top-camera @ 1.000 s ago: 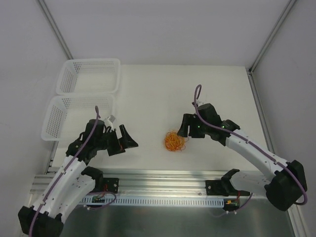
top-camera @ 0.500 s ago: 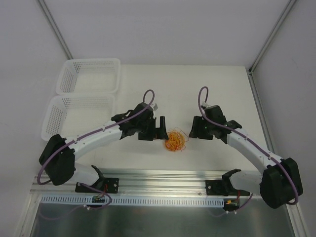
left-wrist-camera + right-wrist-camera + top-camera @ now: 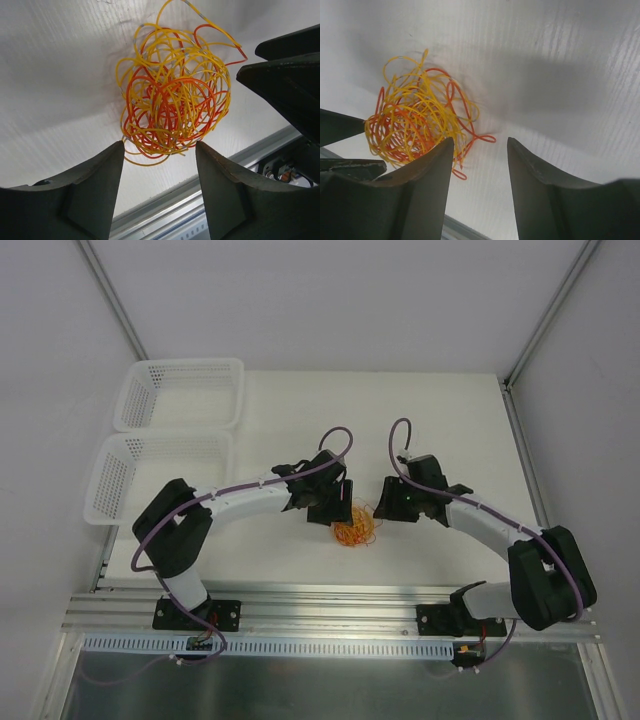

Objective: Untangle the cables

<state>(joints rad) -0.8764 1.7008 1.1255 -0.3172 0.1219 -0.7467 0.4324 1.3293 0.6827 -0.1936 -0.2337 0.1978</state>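
So the cables sit as one orange-and-yellow ball on the table, near its front edge, right between our two arms. We've got the left gripper on one side and the right gripper on the other, presumably so each can take its own strand and pull outward. Both sets of fingers are spread, nothing pinched. The left tips frame the ball's near edge, and the right ones line up on a stray red loop sticking out. Nothing's untangled yet.
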